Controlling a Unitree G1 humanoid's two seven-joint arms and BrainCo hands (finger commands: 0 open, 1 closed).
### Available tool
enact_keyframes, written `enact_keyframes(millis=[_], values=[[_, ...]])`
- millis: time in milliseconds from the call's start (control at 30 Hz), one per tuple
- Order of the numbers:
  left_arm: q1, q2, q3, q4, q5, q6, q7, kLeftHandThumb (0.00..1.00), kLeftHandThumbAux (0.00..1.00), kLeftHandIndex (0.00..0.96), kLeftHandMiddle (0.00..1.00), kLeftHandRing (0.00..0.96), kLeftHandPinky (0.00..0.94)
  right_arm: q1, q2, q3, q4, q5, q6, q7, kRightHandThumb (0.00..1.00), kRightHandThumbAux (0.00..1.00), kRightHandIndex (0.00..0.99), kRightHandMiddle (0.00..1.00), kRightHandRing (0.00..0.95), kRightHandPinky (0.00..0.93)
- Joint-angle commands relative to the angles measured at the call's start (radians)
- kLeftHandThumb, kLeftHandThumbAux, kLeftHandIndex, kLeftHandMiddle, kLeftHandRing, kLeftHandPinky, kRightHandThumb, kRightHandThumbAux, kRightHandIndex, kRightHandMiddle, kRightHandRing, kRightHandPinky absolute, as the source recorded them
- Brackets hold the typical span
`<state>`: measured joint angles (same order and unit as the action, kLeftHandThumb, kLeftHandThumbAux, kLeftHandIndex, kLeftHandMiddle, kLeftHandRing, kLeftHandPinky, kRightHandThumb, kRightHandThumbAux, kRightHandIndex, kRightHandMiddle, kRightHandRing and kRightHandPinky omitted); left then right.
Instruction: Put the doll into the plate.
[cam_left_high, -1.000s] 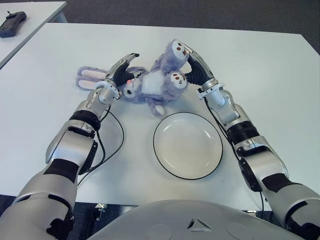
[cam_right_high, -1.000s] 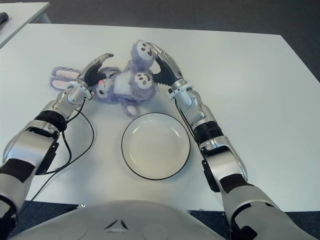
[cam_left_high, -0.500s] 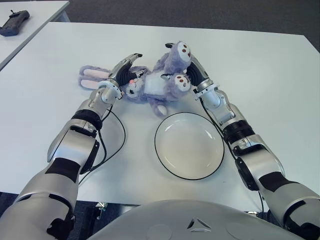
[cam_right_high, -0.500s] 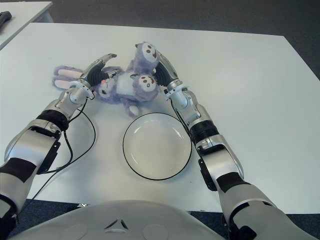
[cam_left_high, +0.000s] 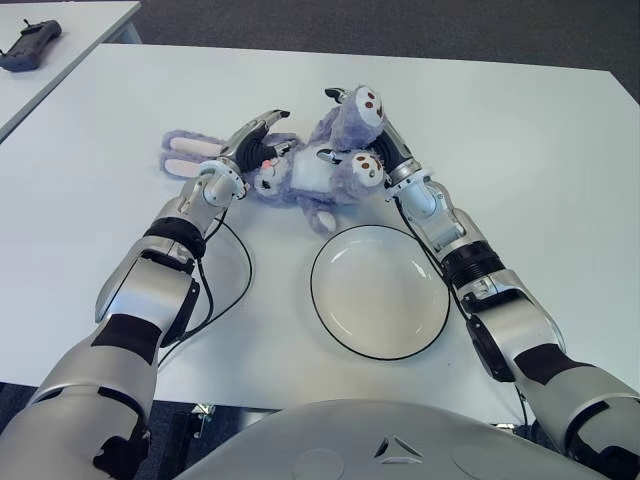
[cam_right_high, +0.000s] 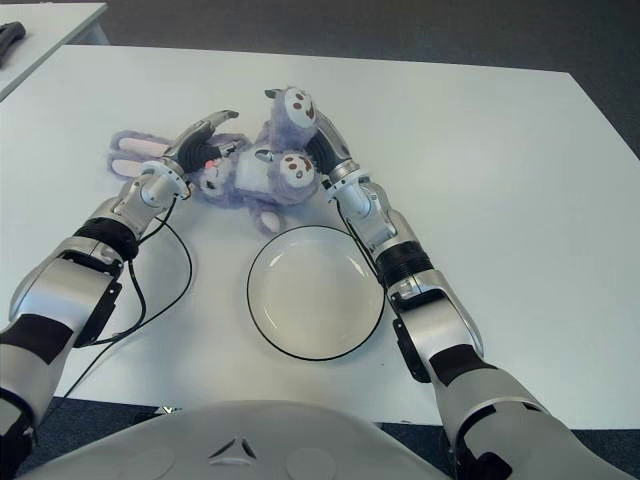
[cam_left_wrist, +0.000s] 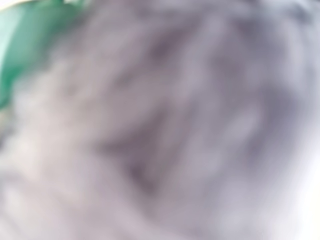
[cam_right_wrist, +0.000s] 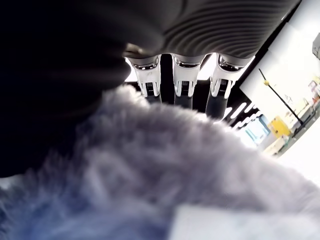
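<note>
White table (cam_left_high: 520, 140): doll (cam_left_high: 300, 170) beyond plate (cam_left_high: 380, 292), left hand (cam_left_high: 240, 150) fingers and right hand (cam_left_high: 385, 150) fingers spread open around it.

A fluffy purple doll (cam_left_high: 300, 172) with long ears lies on its back on the white bench (cam_left_high: 520, 150), ears pointing left, just beyond the empty white, black-rimmed plate (cam_left_high: 379, 291).

My silvery metal fingers (cam_right_wrist: 148, 76) press fluffy purple plush on the rabbit doll (cam_left_high: 300, 172); the white plate (cam_left_high: 340, 330) looks glossy, the worktop (cam_left_high: 520, 150) matt.
</note>
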<state>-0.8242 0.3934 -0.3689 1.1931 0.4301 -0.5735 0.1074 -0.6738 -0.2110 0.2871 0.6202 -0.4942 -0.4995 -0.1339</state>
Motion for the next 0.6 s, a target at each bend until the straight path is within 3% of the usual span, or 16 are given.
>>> enact_keyframes(millis=[33,600], values=[[0.048,-0.042,-0.035,0.039,0.037,0.027,-0.077,0.386,0.320,0.015,0.049,0.059,0.086,0.001,0.009,0.008,-0.003,-0.011,0.018,-0.004,0.174,0.471,0.039,0.102,0.102,0.124],[0.044,-0.054,-0.024,0.020,-0.001,0.046,-0.241,0.443,0.386,0.079,0.100,0.120,0.155,0.005,0.031,-0.002,-0.011,-0.004,0.047,-0.029,0.203,0.485,0.084,0.117,0.112,0.140]])
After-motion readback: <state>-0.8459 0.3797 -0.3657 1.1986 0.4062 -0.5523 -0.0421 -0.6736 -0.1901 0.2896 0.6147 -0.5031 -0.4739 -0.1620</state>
